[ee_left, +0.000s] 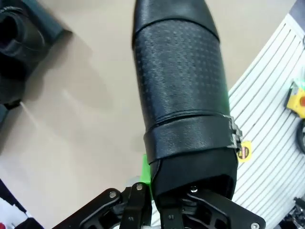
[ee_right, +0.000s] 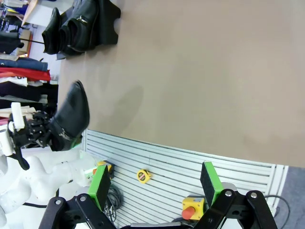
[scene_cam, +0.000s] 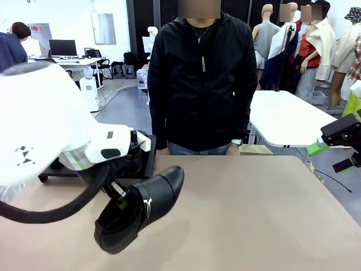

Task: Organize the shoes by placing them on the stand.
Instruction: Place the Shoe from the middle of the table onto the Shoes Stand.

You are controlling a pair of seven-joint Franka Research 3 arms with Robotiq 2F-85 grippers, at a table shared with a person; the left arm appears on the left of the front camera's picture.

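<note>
Left claw (scene_cam: pixel 121 195) pinches one black shoe (scene_cam: pixel 141 208) above the table (scene_cam: pixel 254 214), near left; right claw (ee_right: pixel 157 183) is spread.

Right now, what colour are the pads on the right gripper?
Bright green pads on the right gripper, clearest in the right wrist view.
</note>
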